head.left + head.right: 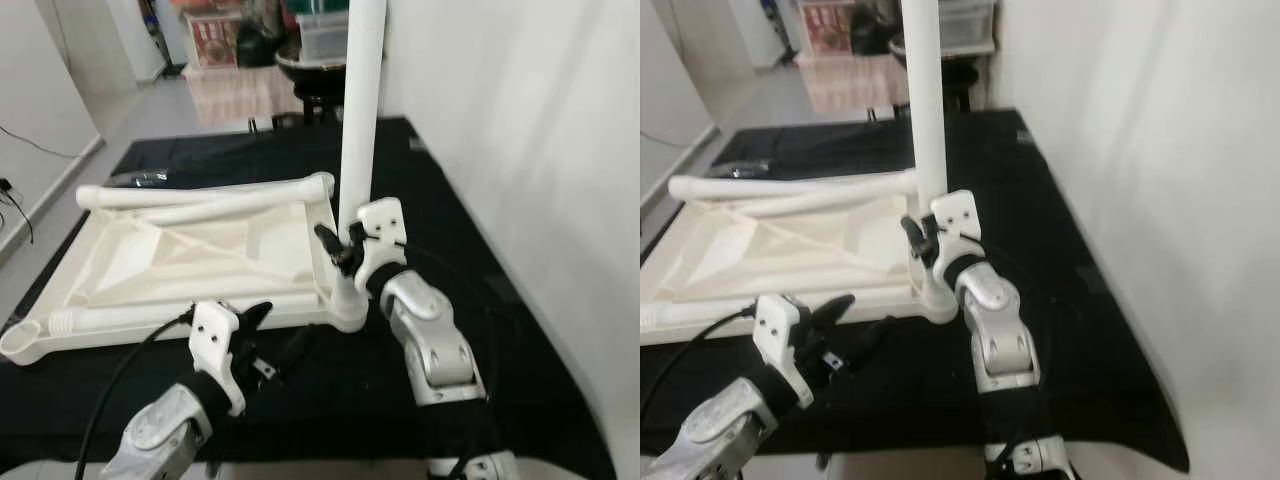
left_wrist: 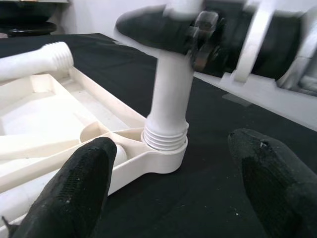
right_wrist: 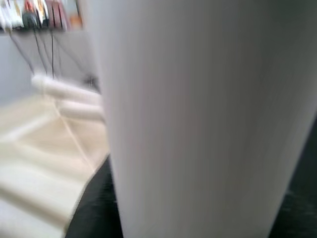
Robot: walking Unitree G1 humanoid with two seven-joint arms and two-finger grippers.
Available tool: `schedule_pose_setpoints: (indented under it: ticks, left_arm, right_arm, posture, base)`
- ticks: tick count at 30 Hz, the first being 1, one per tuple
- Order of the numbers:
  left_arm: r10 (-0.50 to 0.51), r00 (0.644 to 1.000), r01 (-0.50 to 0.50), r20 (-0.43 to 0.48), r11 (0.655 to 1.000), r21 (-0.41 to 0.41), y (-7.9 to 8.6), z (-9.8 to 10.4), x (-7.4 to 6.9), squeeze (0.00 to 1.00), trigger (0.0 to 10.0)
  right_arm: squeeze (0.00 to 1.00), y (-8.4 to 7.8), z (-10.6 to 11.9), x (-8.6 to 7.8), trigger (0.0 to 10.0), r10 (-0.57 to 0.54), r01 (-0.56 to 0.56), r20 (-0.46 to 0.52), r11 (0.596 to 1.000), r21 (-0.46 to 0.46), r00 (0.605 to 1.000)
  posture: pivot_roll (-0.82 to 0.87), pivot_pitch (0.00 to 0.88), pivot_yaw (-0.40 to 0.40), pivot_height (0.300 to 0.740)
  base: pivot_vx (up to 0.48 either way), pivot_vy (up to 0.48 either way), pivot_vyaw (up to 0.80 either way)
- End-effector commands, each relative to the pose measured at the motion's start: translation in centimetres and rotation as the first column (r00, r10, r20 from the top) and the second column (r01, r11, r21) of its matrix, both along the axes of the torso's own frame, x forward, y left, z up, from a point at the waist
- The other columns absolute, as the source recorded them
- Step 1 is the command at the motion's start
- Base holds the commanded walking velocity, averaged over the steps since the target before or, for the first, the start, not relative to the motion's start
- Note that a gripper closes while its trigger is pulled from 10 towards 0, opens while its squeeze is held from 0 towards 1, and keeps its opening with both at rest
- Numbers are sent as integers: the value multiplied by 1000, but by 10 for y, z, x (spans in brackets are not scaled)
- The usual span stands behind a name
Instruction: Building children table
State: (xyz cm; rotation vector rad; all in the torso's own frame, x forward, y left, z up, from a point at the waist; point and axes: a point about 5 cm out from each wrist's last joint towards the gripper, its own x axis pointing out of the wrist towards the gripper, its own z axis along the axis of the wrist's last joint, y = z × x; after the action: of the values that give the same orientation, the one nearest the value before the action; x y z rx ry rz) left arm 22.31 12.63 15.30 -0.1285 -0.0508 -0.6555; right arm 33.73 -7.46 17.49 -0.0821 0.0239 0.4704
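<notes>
Tabletop (image 1: 190,255), white plastic, lay upside down on a black mat (image 1: 480,230) on a table, ribs on its underside facing up. One white leg (image 1: 358,120) stood upright in the corner socket (image 1: 345,305) nearest the robot on its right side; in the left wrist view the leg's threaded end (image 2: 165,139) sat in the socket with several threads still showing above the rim. Three more legs lay loose on the upturned top: two toward the far edge, one (image 1: 150,316) along the near edge, its threaded end toward the robot's left.

Right gripper (image 1: 345,250) was at the lower part of the upright leg, just above the socket, its black fingers open around it. The right wrist view was blurred, with the white leg close up across most of it.

Left gripper (image 1: 275,335) hovered low over the mat just in front of the near edge of the tabletop, close to the socket corner. Its fingers (image 2: 81,183) were spread apart and held nothing; in the left wrist view the socket and leg sat between and beyond them.

A white wall (image 1: 530,150) ran along the mat's right side.
</notes>
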Motion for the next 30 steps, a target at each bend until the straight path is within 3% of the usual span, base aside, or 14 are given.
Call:
schedule_pose_setpoints:
  ticks: [1,2,6,7,8,9,10,11,13,18,19,23,30]
  left_arm:
    - [12,1000,-12,-25,1000,8,4,-5,1,0,10000]
    - [21,1000,-21,-24,1000,7,4,-5,2,0,10000]
    - [17,1000,-17,-25,1000,7,3,-5,2,0,10000]
    - [14,1000,-14,-27,1000,6,3,-6,3,0,10000]
    - [14,1000,-14,-27,1000,6,3,-6,3,0,10000]
    - [12,1000,-11,-29,1000,5,3,-6,3,0,10000]
    - [12,1000,-11,-29,1000,5,3,-6,3,0,10000]
    - [10,999,-10,-31,1000,5,2,-6,3,0,10000]
    - [8,999,-8,-32,1000,5,1,-7,3,0,10000]
    - [9,999,-9,-32,1000,3,0,-8,3,0,10000]
    - [9,999,-9,-33,1000,3,-1,-8,2,0,10000]
    - [8,999,-8,-34,1000,3,-1,-8,1,0,10000]
    - [-2,999,2,-39,1000,0,-2,-7,-3,0,10000]
  right_arm:
    - [1000,4,-24,-1,10000,83,-84,-124,996,-3,989]
    - [1000,11,-9,8,10000,285,-281,-76,958,61,956]
    - [1000,13,3,11,10000,381,-377,-37,922,88,924]
    - [0,13,8,11,10000,435,-432,-17,897,88,900]
    - [0,13,8,11,10000,435,-432,-17,897,88,900]
    - [0,13,13,10,10000,508,-507,4,859,73,862]
    - [0,13,13,10,10000,508,-507,4,859,73,862]
    - [0,11,16,13,10000,603,-602,-4,797,35,798]
    - [0,6,18,18,10000,696,-696,-44,718,-3,717]
    - [0,-4,23,29,10000,729,-731,-101,682,19,677]
    - [0,-7,22,32,0,728,-729,-112,683,34,677]
    - [0,-13,22,33,0,736,-736,-118,675,50,667]
    - [0,-29,16,31,0,668,-670,-86,743,17,739]
  posture:
    - [-63,87,23,740]
    - [-62,83,23,740]
    - [-65,79,22,740]
    - [-71,74,24,740]
    - [-71,74,24,740]
    - [-68,70,27,740]
    - [-68,70,27,740]
    - [-56,61,24,740]
    - [-52,59,19,740]
    - [-48,57,15,740]
    - [-45,57,14,740]
    - [-45,59,15,740]
    - [-57,81,20,740]
  base:
    - [0,0,0]
    - [0,0,0]
    - [0,0,0]
    - [0,0,0]
    - [0,0,0]
    - [0,0,0]
    - [0,0,0]
    - [0,0,0]
    - [0,0,0]
    - [0,0,0]
    - [0,0,0]
    - [0,0,0]
    - [0,0,0]
